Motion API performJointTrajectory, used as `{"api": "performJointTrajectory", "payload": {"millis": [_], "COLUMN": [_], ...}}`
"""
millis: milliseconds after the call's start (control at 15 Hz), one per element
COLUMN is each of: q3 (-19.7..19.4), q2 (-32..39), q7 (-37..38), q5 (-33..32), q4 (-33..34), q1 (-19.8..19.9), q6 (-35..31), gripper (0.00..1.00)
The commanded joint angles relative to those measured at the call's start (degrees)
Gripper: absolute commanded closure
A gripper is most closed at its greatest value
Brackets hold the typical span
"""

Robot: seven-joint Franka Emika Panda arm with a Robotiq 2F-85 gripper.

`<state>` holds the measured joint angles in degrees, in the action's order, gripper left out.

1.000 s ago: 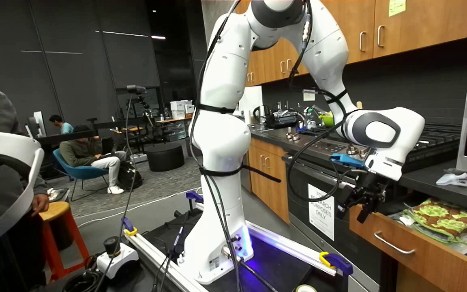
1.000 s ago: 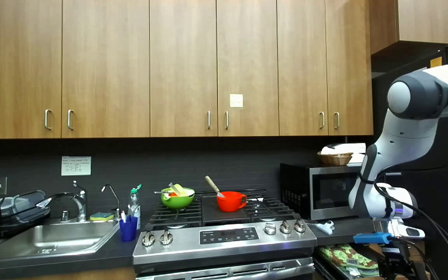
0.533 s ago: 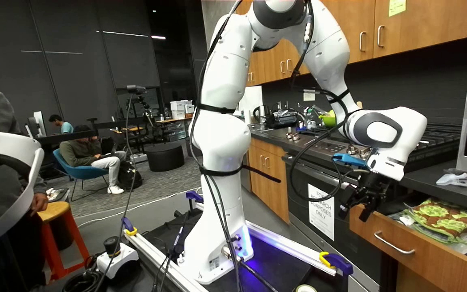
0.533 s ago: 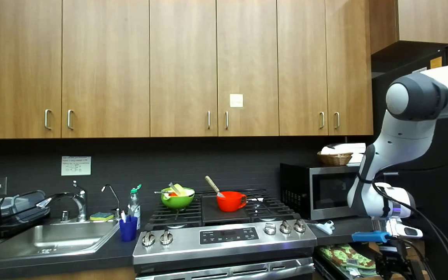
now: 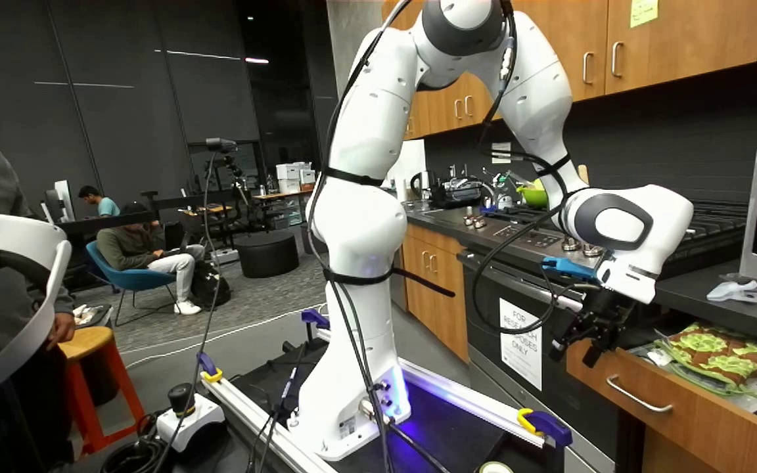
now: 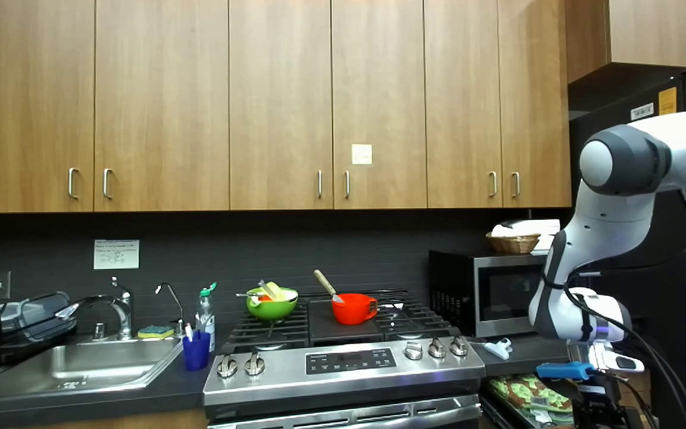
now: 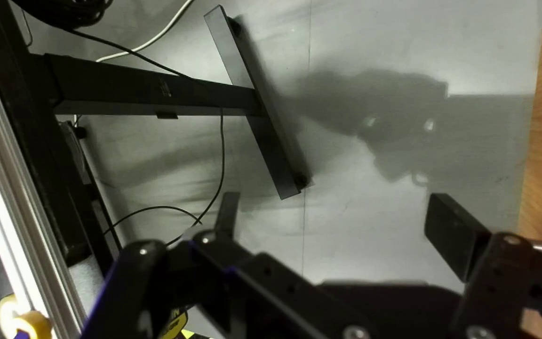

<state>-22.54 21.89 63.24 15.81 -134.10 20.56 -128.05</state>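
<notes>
Presently my gripper holds nothing, its fingers spread wide above the grey floor; nearest to it is the wooden front of an extended drawer, and whether I touch that front I cannot tell. Within the drawer, with the front standing between us, lies a green-and-brown cloth. Farther off, a green bowl and a red cup sit on the stove, a microwave beside it.
</notes>
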Motion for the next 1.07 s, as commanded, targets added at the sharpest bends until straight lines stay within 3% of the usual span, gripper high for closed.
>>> {"api": "performJointTrajectory", "payload": {"millis": [0, 467, 1000], "q3": [-0.53, 0.14, 1.63], "q2": [3.06, 4.2, 0.94], "q7": [-0.9, -1.35, -6.04], "q5": [0.26, 2.61, 12.98], "q4": [1.22, 2.18, 3.02], "q1": [0.31, 0.69, 1.57], "q6": [-0.42, -1.39, -5.95], "gripper": [0.0, 0.0, 0.0]}}
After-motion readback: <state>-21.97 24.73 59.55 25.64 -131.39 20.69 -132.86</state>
